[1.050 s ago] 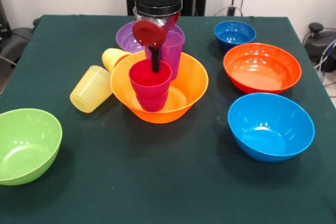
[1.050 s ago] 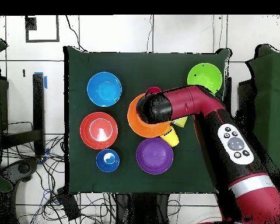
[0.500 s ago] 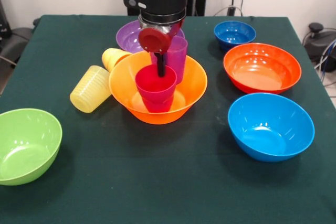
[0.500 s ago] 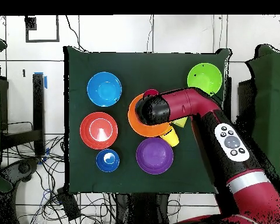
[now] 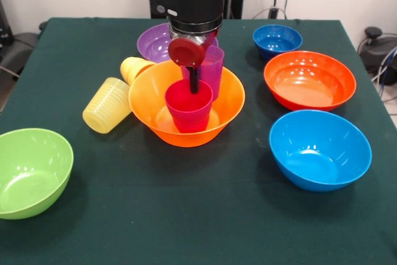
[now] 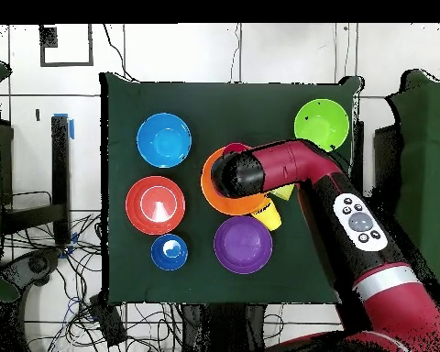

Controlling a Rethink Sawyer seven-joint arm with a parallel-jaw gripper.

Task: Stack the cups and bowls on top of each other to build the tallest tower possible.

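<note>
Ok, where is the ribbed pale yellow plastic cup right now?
In the front view, the ribbed pale yellow plastic cup lies on its side left of the large orange-yellow bowl, beside the orange-yellow cup.

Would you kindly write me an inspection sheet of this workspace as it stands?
Surface: dark green table.
Job's things: red-pink cup and purple cup upright in the orange-yellow bowl; ribbed pale yellow cup and orange-yellow cup on their sides beside it; purple bowl, dark blue bowl, red-orange bowl, light blue bowl, lime green bowl apart.
Clutter: nothing seen.
Grippers: gripper reaches into the red-pink cup; state unclear.
Cables: cables on the floor.
Surroundings: white floor.
</note>
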